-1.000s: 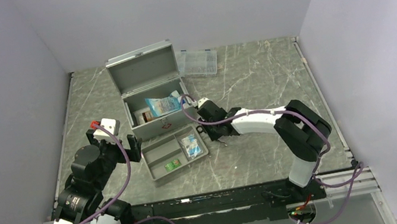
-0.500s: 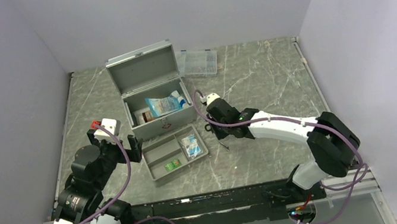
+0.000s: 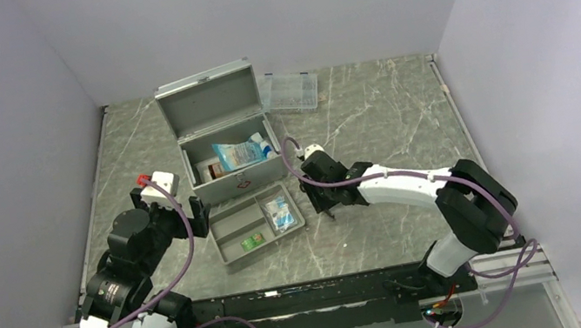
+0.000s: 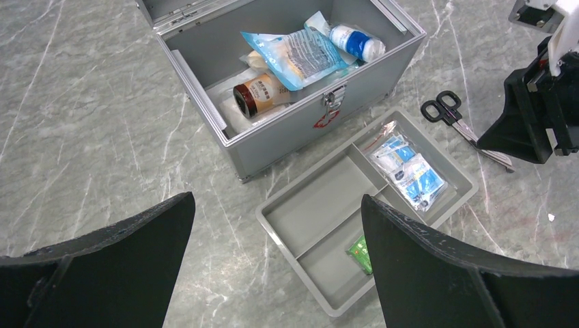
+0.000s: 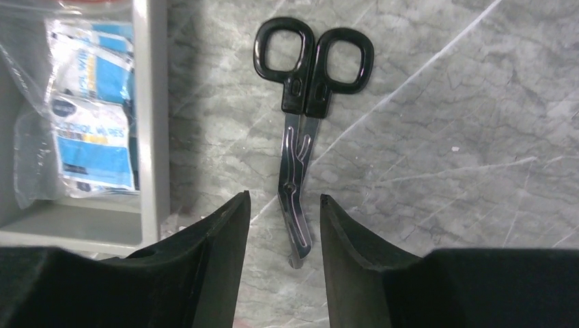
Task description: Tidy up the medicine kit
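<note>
Grey medicine kit, one; scissors, one pair.

Scissors lie flat on the bench, just beside the divided tray wall, with only a narrow strip of bare stone between. The right pincer straddles the blade tip with jaws apart and clearance either side. Right of the scissors the bench is unobstructed; left, the tray and the medicine kit block approach.

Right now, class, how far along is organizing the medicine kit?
Done: medicine kit open, holding pouch, jar and bottle. In hand: right gripper, jaws open, straddles the scissors on the table, not gripping. Left, likely: scissors, plus wipes packet and green packet in the tray.
</note>
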`<state>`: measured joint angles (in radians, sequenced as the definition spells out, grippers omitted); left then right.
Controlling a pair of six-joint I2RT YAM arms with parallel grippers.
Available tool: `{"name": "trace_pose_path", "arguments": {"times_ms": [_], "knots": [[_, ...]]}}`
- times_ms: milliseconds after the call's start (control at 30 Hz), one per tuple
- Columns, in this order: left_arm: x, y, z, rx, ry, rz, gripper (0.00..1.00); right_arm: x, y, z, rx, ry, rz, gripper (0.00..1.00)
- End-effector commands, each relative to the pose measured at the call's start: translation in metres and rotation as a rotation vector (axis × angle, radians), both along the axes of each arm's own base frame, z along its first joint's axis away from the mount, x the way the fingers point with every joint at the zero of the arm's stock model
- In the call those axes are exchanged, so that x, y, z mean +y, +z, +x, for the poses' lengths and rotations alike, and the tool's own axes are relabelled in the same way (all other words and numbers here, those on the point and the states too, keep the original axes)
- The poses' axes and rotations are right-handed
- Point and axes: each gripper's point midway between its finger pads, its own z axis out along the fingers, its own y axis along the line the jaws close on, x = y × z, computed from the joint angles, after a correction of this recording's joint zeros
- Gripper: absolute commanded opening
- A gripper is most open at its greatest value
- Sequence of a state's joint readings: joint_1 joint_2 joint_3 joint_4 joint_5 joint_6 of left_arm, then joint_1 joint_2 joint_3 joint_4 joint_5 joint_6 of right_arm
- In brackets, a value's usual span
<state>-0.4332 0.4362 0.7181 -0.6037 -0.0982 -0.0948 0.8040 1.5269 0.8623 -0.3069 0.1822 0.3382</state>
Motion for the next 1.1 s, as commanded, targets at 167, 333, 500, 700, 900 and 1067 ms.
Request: {"name": "trace_pose_path", "arguments": {"times_ms": [167, 333, 500, 700, 900, 1067], "knots": [[-0.003, 0.013, 0.002, -0.029, -0.006, -0.033, 0.99, -0.011, -0.019, -0.013, 0.044, -0.034, -0.024, 0.49], [-0.004, 0.013, 0.002, -0.027, -0.01, -0.031, 0.99, -0.012, -0.026, -0.018, 0.07, -0.03, -0.027, 0.49], [-0.004, 0.013, 0.002, -0.027, -0.011, -0.031, 0.99, -0.011, -0.033, -0.021, 0.08, -0.026, -0.04, 0.48], [-0.004, 0.013, 0.001, -0.03, -0.011, -0.033, 0.99, -0.01, -0.039, -0.024, 0.078, -0.019, -0.079, 0.41], [-0.004, 0.013, 0.001, -0.029, -0.012, -0.033, 0.99, -0.008, -0.041, -0.024, 0.08, -0.018, -0.08, 0.25], [-0.004, 0.013, 0.001, -0.03, -0.011, -0.032, 0.99, -0.007, -0.042, -0.024, 0.082, -0.019, -0.085, 0.12]]}}
